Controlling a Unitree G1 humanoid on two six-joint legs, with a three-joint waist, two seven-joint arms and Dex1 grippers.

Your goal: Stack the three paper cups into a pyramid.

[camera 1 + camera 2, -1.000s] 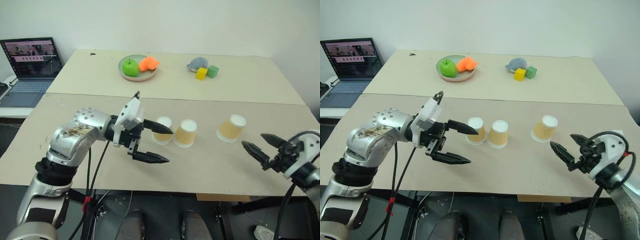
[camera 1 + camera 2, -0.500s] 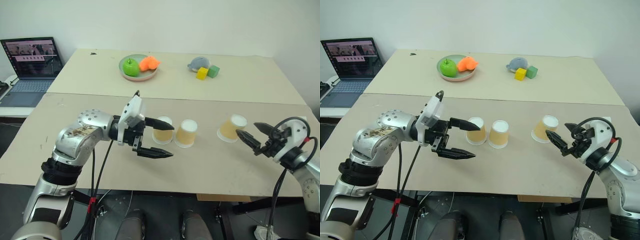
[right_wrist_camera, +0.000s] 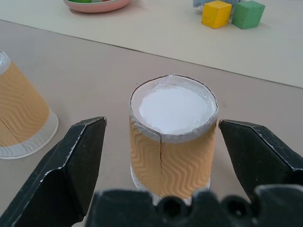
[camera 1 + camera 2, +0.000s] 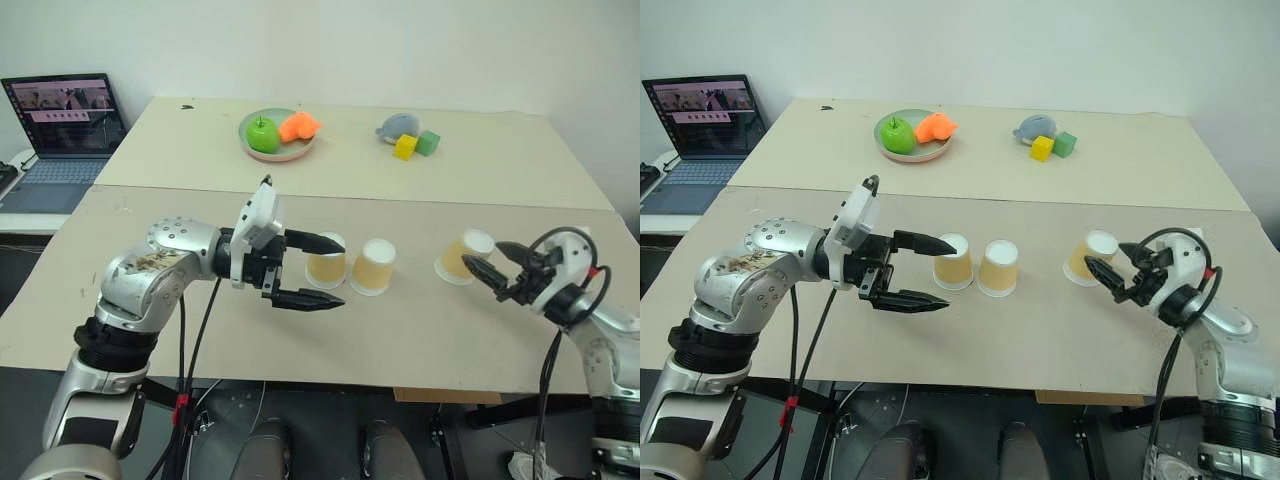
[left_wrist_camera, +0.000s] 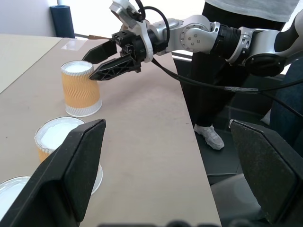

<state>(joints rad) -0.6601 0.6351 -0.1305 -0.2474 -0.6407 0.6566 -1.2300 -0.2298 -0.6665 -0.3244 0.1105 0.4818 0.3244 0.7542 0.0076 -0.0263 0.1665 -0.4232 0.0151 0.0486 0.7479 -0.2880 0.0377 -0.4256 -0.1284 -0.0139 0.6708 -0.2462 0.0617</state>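
Three tan paper cups stand upside down in a row on the near table: the left cup (image 4: pixel 326 263), the middle cup (image 4: pixel 372 268) and the right cup (image 4: pixel 464 256), set apart from the other two. My left gripper (image 4: pixel 344 272) is open and points sideways at the left cup. Its upper finger crosses that cup's top, and the gap lies mostly over bare table in front of the cup. My right gripper (image 3: pixel 161 124) is open, with the right cup (image 3: pixel 173 142) between its fingers and a gap on each side.
On the far table sit a plate (image 4: pixel 277 150) with a green apple and an orange item, a grey-blue toy (image 4: pixel 396 126), a yellow block and a green block. A laptop (image 4: pixel 60 130) stands at the far left. A person's legs and white shoe (image 5: pixel 208 137) are beside the table's front edge.
My right gripper has moved forward from near the front edge until its open fingers flank the right cup. The left gripper has stayed by the left cup. The cups have not moved.
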